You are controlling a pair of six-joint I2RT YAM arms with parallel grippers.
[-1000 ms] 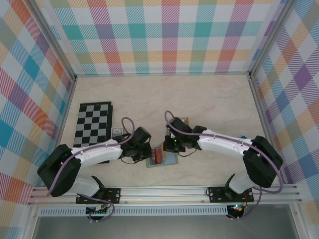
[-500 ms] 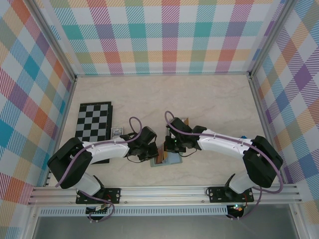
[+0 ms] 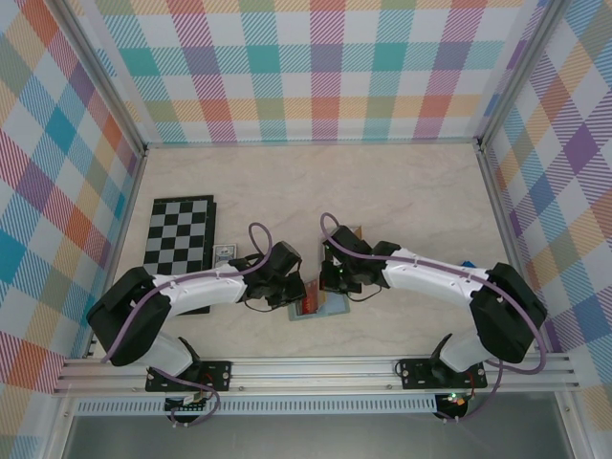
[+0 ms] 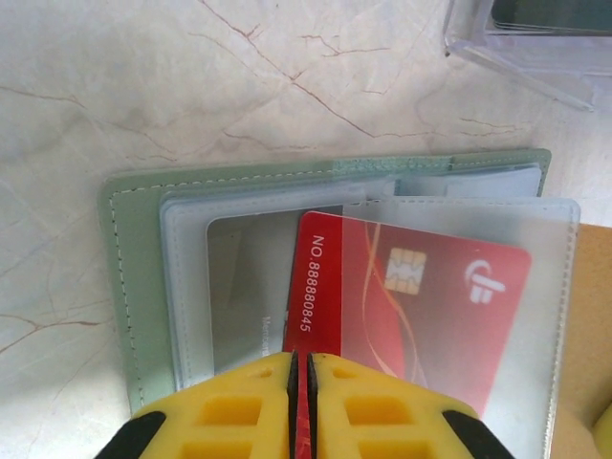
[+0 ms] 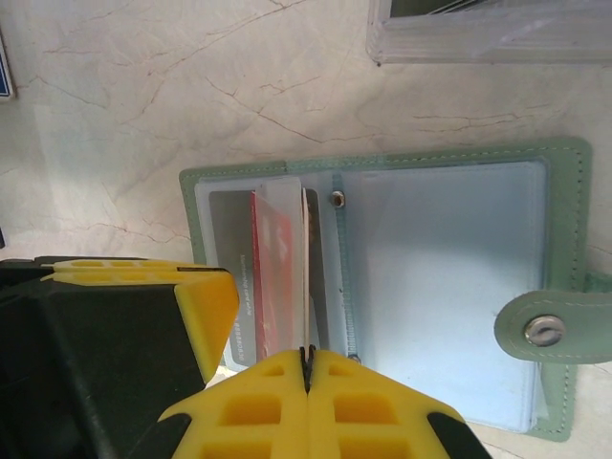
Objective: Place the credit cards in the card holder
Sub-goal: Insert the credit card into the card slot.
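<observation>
Where the two arms meet at the near middle of the counter [image 3: 402, 191], the card holder [image 5: 440, 268] lies open. Soft sage-green cover, stitched edge, frosted clear sleeves inside, snap strap at one side.

Left gripper [image 4: 301, 361]: yellow latticed fingers pressed together on the near edge of the red card [image 4: 411, 306]. The card is glossy, its chip and printed number legible, and part of it lies under a frosted sleeve. A grey card [image 4: 244, 287] sits in the pocket below it (print too faint to read).

Right gripper [image 5: 306, 359]: fingers closed, pinching one sleeve leaf of the card holder so that it stands on edge, the red card edge-on beside it.

Clear tray [image 5: 478, 33]: hard plastic, cut off by the frame top, contents indistinct. From above, both grippers cover much of the holder.

Counter: pale cream, marbled with thin red-brown veins. Chessboard [image 3: 180, 244] at left, well apart. Plaid walls [image 3: 306, 67] on three sides.
</observation>
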